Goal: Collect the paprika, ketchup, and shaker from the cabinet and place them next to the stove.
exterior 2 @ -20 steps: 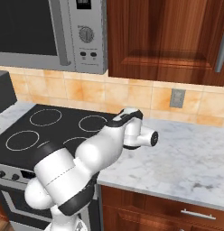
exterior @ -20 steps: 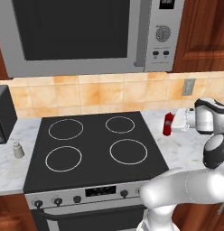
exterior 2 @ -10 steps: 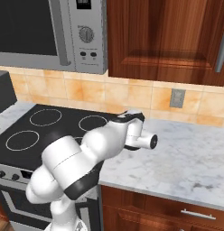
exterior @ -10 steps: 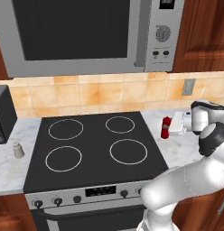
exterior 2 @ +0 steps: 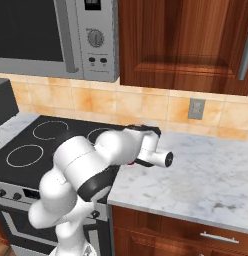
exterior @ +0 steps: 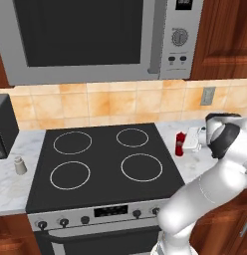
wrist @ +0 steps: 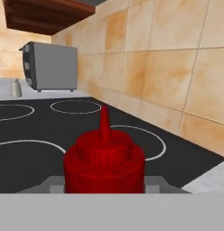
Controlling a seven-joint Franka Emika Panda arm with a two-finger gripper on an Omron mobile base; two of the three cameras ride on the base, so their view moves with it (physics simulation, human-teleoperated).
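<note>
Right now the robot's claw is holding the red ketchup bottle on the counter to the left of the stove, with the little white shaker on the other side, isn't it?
Not quite. The ketchup, held in the gripper, is over the counter on the right of the stove, as the left base view shows. The little white shaker stands on the other side, the left.

The marble counter (exterior: 6,184) carries the shaker (exterior: 19,166), left of the stove (exterior: 100,164).
</note>
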